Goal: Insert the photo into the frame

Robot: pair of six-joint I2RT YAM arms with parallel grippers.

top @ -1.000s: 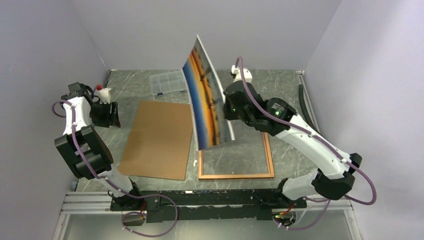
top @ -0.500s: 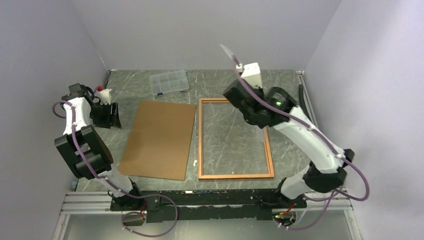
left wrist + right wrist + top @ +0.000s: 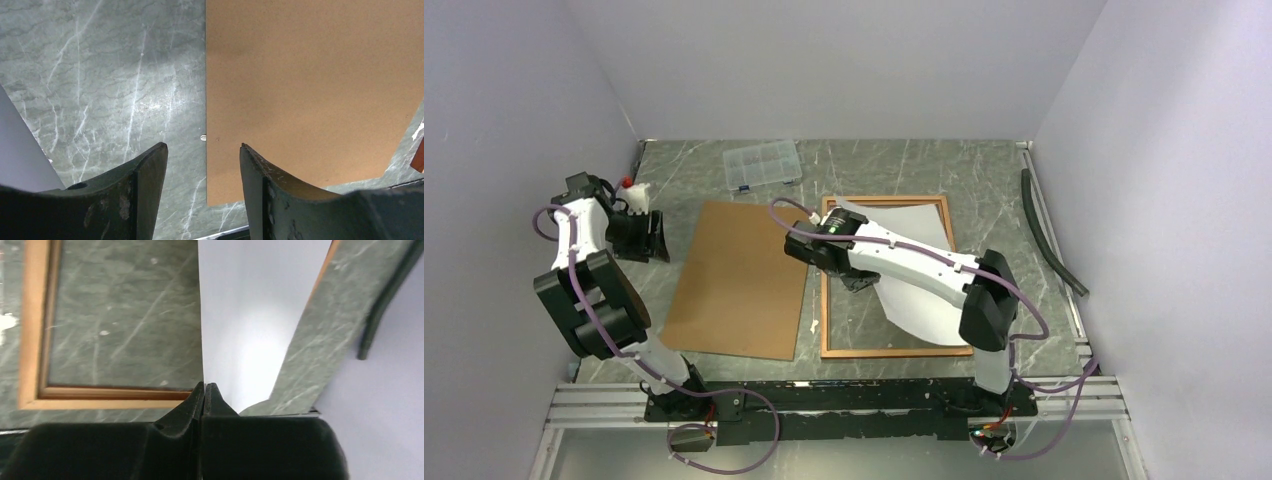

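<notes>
Top external: photo (image 3: 922, 228) white-back up; skewed across frame (image 3: 894, 351)

The left black two-finger end effector (image 3: 202, 150) is held near the desk's (image 3: 100, 75) left edge, jaws parted. The right end effector (image 3: 204, 389), reached across mid-desk, is pinched on the white-backed rectangular photo (image 3: 240, 330).

Brown board (image 3: 742, 278), clear box (image 3: 763, 164), dark hose (image 3: 1046, 232)

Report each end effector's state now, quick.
Left end effector: open, holding nothing.
Right end effector: closed on the photo, white back up.
</notes>
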